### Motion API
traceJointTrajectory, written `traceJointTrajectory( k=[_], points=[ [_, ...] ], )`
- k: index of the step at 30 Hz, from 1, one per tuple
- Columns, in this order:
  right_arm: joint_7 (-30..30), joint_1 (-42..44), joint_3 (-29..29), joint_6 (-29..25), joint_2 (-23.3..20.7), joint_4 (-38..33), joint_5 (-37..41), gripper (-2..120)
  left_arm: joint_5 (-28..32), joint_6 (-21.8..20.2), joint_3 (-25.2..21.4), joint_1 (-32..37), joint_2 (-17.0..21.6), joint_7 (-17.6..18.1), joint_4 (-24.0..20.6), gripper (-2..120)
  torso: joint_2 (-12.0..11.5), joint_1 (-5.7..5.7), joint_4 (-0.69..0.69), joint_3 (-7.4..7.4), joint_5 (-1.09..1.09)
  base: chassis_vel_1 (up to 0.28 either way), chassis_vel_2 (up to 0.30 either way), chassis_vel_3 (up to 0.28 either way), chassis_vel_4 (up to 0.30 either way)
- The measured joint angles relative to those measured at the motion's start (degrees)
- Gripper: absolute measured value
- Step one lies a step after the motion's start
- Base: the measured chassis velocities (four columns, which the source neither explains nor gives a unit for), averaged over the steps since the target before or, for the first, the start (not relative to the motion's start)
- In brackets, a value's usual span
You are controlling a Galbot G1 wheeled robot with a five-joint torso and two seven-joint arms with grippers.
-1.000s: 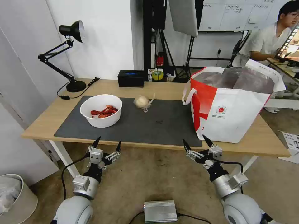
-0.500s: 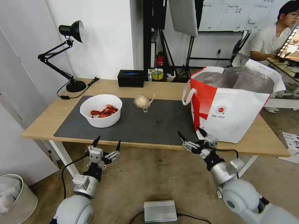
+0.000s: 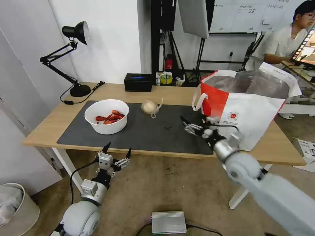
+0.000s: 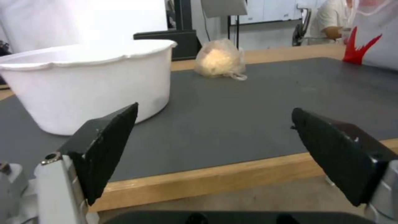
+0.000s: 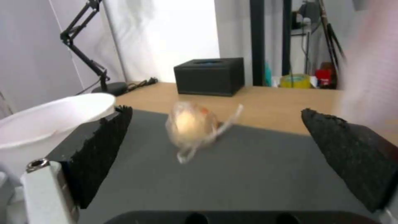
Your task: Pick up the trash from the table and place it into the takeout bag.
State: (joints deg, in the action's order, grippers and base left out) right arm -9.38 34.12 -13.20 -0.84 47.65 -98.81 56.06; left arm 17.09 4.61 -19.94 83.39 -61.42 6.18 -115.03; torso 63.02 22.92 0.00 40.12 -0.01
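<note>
Grey mat on the bench carries the ball beside the bowl; bag stands right. My right hand hangs over the mat, spread wide; I should centre it on the ball, clear of the bowl. Left hand waits open below the edge.

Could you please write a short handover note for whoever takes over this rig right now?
Right end effector: open, empty, over the mat in front of the bag, facing the wrapped ball.
Left end effector: open, empty, parked below the table edge, near the bowl.
On the mat: the bowl with red shells, and the ball.
Done: nothing can be confirmed, as the bag's contents cannot be seen.
Left: the ball and the bowl go into the bag.
</note>
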Motion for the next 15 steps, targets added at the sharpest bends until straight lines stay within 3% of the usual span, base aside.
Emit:
traceJointTrajectory(
  k=[10,15],
  points=[
    [-1.19,-17.42,-11.95,2.55,14.36,21.7,0.29,100,-0.22,0.16,-0.64,0.31,0.16,0.08,0.95,100,-0.01,0.01,0.02,0.0,0.0,0.0,0.0,0.0,0.0],
    [-0.42,-21.18,-14.31,2.69,17.96,27.9,0.33,100,-0.1,0.18,-0.91,0.2,0.18,0.1,0.99,100,0.0,0.0,0.0,0.0,-0.01,0.0,0.0,0.0,0.0]
  ],
)
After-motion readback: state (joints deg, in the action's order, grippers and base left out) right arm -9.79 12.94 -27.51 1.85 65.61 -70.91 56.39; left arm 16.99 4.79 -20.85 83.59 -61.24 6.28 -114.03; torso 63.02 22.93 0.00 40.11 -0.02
